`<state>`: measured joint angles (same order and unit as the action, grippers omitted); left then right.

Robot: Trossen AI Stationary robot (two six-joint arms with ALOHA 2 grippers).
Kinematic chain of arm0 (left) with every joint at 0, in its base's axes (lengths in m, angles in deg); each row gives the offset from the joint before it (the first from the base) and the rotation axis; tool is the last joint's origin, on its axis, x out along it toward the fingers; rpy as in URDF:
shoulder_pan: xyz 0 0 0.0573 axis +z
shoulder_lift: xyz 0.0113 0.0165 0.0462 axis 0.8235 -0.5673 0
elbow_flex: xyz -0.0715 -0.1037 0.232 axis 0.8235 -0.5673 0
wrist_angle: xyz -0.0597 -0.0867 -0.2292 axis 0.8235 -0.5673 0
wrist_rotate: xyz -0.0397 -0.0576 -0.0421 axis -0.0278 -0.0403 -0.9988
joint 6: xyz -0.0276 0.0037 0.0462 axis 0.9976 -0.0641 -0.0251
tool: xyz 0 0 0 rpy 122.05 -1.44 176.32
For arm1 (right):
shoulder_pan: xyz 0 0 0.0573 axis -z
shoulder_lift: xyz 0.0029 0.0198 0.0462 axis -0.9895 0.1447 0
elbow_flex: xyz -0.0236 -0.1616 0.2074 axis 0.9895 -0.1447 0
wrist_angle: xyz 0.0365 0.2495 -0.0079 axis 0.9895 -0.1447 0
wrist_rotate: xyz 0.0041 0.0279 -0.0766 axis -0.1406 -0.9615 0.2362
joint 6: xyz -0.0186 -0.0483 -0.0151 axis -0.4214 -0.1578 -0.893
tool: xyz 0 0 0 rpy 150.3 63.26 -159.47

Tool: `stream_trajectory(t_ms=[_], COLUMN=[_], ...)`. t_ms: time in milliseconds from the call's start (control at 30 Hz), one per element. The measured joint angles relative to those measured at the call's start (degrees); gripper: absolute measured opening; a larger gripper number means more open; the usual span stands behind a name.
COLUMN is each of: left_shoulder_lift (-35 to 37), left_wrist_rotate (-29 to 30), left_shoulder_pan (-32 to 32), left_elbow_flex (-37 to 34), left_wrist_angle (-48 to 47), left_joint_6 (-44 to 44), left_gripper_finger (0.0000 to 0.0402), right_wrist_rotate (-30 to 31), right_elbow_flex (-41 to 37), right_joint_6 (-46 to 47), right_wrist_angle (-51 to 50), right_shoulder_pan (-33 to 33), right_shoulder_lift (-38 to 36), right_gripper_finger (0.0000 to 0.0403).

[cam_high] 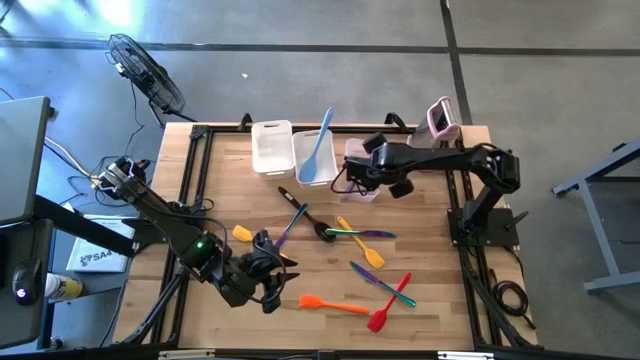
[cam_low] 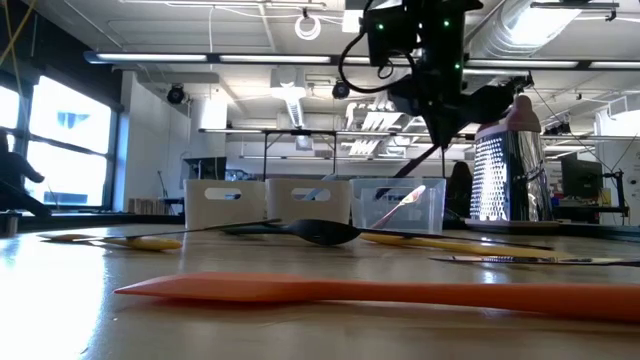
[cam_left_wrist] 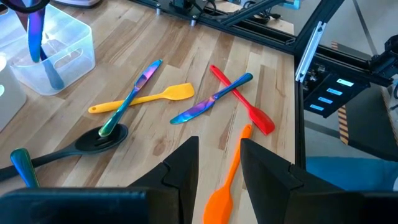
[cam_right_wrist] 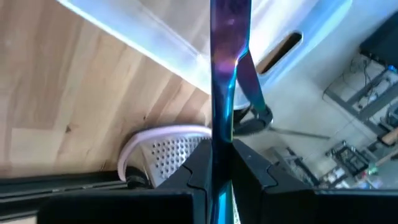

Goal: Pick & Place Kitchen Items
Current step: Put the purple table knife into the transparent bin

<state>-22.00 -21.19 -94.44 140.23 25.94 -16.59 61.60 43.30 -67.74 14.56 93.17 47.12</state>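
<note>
right gripper [cam_right_wrist: 219, 163] clamps an iridescent utensil [cam_right_wrist: 225, 74] above the clear tub [cam_high: 363, 165]; left gripper [cam_left_wrist: 219, 171] hovers part-open, empty, over the orange spatula [cam_left_wrist: 225, 186].

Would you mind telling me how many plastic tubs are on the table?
3, side by side along the table's far edge: a white tub on the left, a middle tub holding a light blue spatula, and a clear tub on the right, partly hidden.

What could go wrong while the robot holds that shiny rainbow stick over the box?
The right hand pinches the shiny utensil only near one thin end, so it might tilt or slip. It hangs over the clear tub, close to the wall, and might land outside. The left hand hovers near the orange spatula and could bump it.
</note>
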Motion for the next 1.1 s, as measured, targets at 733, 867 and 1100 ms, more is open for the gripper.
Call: stream_trajectory(t_ms=[733,867,1100], left_shoulder_lift=[0.00,0.00,0.00], left_wrist_rotate=[0.01,0.02,0.00], left_shoulder_pan=[-0.02,-0.01,-0.01], left_elbow_flex=[0.00,0.00,0.00], left_wrist_angle=[0.00,0.00,0.00], left_joint_6=[0.00,-0.02,0.00], left_gripper_finger=[0.0116,0.0116,0.0116], right_wrist_rotate=[-3.13,-1.61,-2.57], right_elbow_flex=[0.02,0.02,0.02], right_joint_6=[-4.82,-4.55,-4.58], right_wrist_angle=[5.87,6.43,6.56], right_shoulder_pan=[-2.87,-2.64,-1.58], right_shoulder_lift=[7.96,9.98,10.21], right_gripper_finger=[0.0029,0.0028,0.0055])
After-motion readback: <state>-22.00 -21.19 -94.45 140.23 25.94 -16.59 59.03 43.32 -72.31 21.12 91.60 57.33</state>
